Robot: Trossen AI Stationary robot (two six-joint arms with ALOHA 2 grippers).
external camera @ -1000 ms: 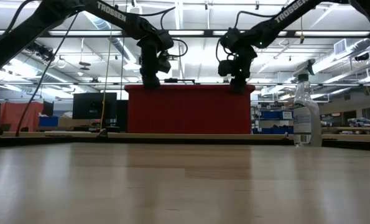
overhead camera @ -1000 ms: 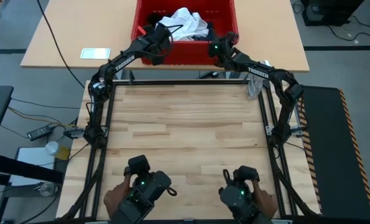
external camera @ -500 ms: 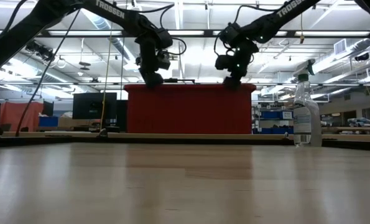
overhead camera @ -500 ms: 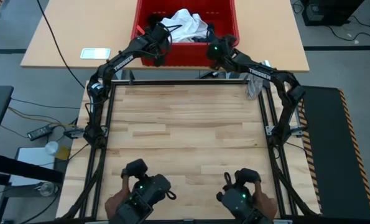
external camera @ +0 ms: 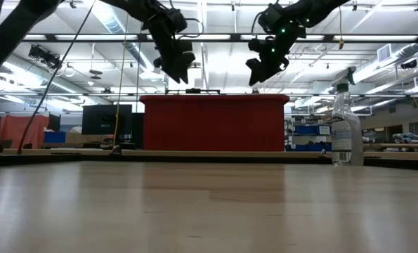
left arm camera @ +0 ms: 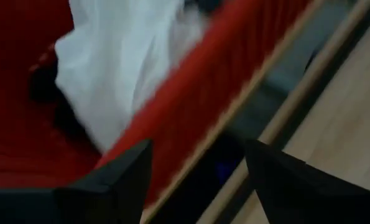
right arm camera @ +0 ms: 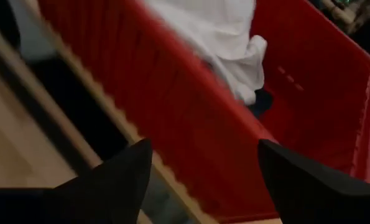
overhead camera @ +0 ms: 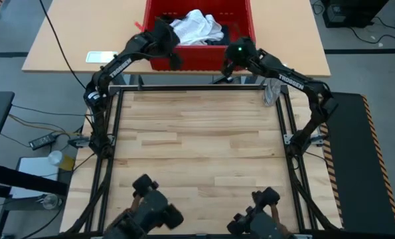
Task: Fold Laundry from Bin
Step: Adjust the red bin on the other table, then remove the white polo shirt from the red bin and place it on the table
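The red bin (overhead camera: 240,20) stands on the tan table beyond the far rail. Inside it a white garment (overhead camera: 197,26) lies heaped, with dark cloth (left arm camera: 45,84) beside it. My left gripper (overhead camera: 170,54) hangs above the left part of the bin's near wall. It is open and nothing is between its fingers (left arm camera: 197,180). My right gripper (overhead camera: 230,65) hangs above the right part of that wall, also open and empty (right arm camera: 203,177). In the low view both grippers (external camera: 177,69) (external camera: 258,70) are clear above the bin's rim (external camera: 216,97).
A clear spray bottle (external camera: 345,126) stands at the far right, by the black frame rail (overhead camera: 190,87). The wooden worktable (overhead camera: 197,146) stretches from that rail to the near edge. There, two dark hand-held control arms (overhead camera: 151,212) (overhead camera: 260,212) sit.
Both grippers have risen from the bin's near rim, where their fingertips stood a second ago. They are still over the bin's near wall. Each wrist has rolled. The bin and the white garment have stayed in place.
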